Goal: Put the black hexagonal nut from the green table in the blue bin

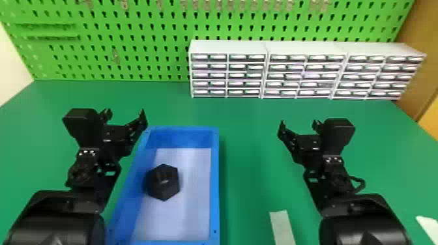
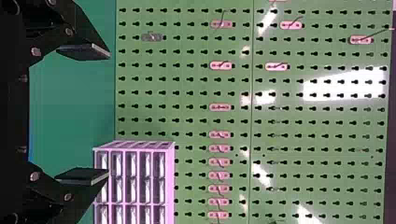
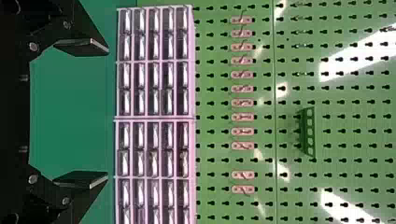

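The black hexagonal nut lies inside the blue bin, on its pale floor toward the bin's left wall. My left gripper is open above the table at the bin's far left corner, beyond the nut and to its left. In the left wrist view the same left gripper has its fingers wide apart with nothing between them. Well to the right of the bin, my right gripper is held over the table. The right wrist view has that right gripper open as well, holding nothing.
White drawer cabinets stand at the back right of the green table, before a green pegboard. A pale strip lies on the table right of the bin, and another white piece sits at the right edge.
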Robot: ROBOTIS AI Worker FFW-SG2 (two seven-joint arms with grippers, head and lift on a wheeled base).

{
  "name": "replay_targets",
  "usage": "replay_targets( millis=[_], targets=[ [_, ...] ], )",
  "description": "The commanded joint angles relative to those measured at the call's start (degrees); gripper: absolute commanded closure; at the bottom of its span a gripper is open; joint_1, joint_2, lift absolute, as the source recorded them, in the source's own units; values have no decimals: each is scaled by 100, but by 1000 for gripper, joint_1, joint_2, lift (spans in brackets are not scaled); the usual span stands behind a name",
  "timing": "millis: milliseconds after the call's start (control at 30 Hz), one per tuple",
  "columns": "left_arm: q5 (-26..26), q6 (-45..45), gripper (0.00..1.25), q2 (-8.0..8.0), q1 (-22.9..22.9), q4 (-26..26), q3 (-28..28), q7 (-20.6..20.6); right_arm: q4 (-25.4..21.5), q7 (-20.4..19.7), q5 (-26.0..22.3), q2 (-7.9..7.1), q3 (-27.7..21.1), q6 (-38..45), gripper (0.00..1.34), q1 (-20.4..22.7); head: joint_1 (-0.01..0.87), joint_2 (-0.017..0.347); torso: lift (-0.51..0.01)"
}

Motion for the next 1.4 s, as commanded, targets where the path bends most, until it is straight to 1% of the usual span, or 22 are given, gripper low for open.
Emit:
replay_targets(
  millis=[0, 1367],
  targets=[
    [8, 0, 366, 0, 0, 0, -9, 0, 0, 0, -9, 0, 0, 0, 335, 0, 686, 52, -97],
    [-1, 0, 366, 0, -9, 17, -26, 0, 0, 0, -35, 0, 18, 35, 335, 0, 686, 52, -97]
  ],
)
